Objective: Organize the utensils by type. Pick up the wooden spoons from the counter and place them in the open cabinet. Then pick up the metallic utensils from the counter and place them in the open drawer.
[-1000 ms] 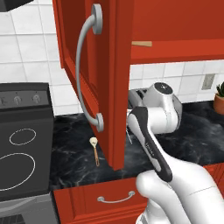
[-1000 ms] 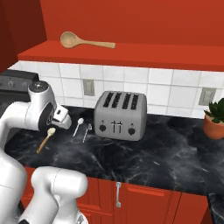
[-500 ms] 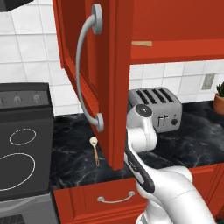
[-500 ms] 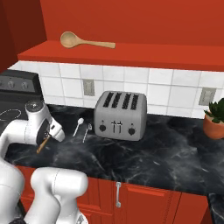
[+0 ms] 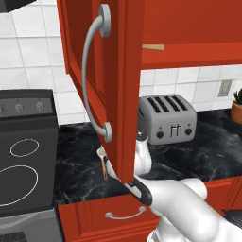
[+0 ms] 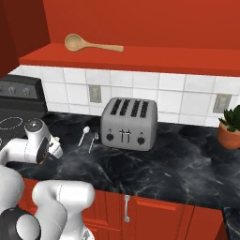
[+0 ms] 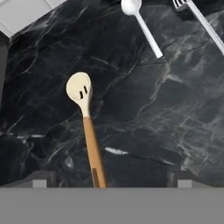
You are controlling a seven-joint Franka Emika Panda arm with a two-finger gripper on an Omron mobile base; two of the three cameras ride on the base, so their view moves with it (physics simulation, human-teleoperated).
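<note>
**Jaws Positioned Over Slotted Wooden Spoon**

The jaws point(image 7: 109, 179) are spread wide, one tip on each side of the orange-brown handle, gripping nothing. The light-tan slotted wooden spoon point(image 7: 85, 118) lies flat on the glossy black marble tabletop point(image 7: 144, 113), its bowl pointing to 12 o'clock in the hand view. At 1 o'clock lie a thin silvery metal spoon point(image 7: 141, 24) and a silvery fork point(image 7: 199, 19). A second wooden spoon point(image 6: 89, 44) rests on the red-orange cabinet shelf point(image 6: 140, 58), above the grey four-slot toaster point(image 6: 129, 124).
</note>
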